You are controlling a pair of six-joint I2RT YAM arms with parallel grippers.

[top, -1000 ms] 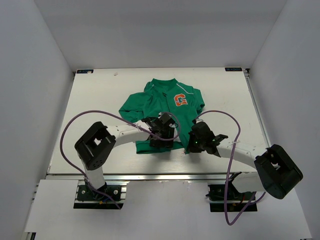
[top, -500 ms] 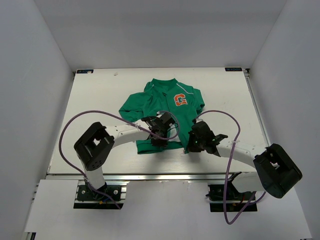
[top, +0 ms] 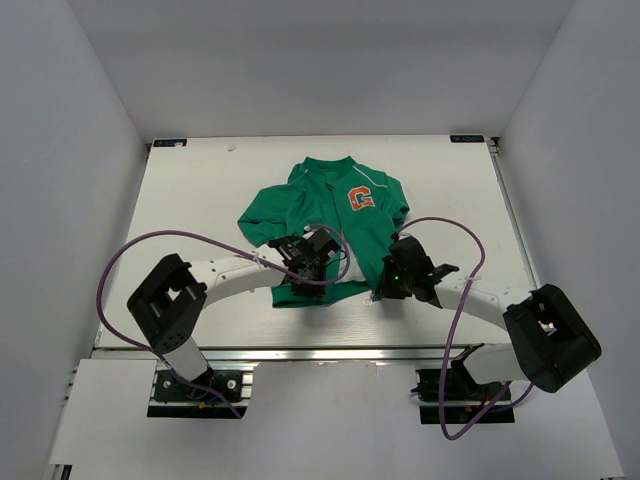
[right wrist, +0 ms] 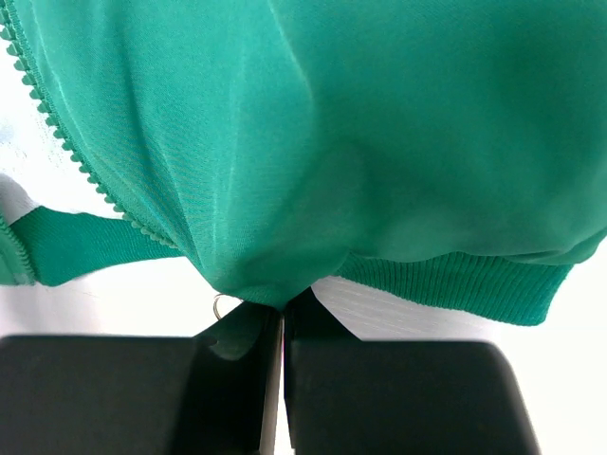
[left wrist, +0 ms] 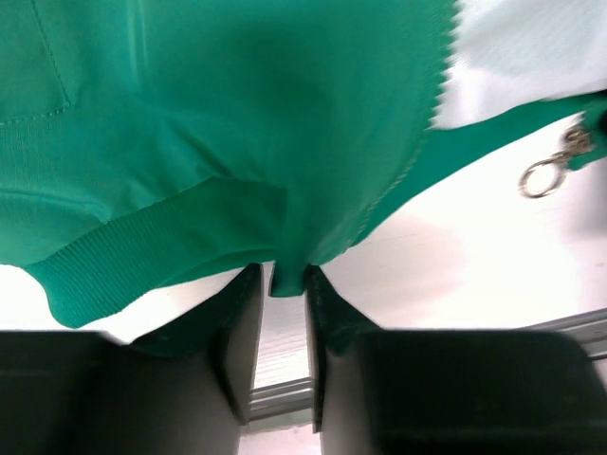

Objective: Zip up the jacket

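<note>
Left gripper [left wrist: 282,284]: jaws partly open around a small fold of green cloth at the bottom front edge of the jacket [top: 330,215], just beside the ribbed hem [left wrist: 142,256]. Right gripper [right wrist: 282,318]: jaws together, pinching the lower edge of the other front panel where it meets its own strip of hem. Outward from each gripper the cloth rises as a slack green sheet. The zipper teeth [left wrist: 432,104] run bare along the left-hand panel's edge, with pale lining showing beyond them, and the right wrist view shows a matching bare row. A small metal ring, probably the zipper pull [left wrist: 548,171], hangs loose at the far side of the gap. In the top view the jacket lies near the middle of the table [top: 200,190], collar away from the arms, G patch [top: 361,199] facing up, both grippers at its near hem and slightly apart. Judgement: only the right gripper's bottom corner is secured, the front is open at the hem and nothing is zipped; joining the two ends at the slider and drawing it up to the collar remain. Against a second ago: the left jaws have narrowed around the cloth, the left elbow has swung outward and nearer, the right gripper has edged slightly away from its base, and the jacket has hardly shifted.
</note>
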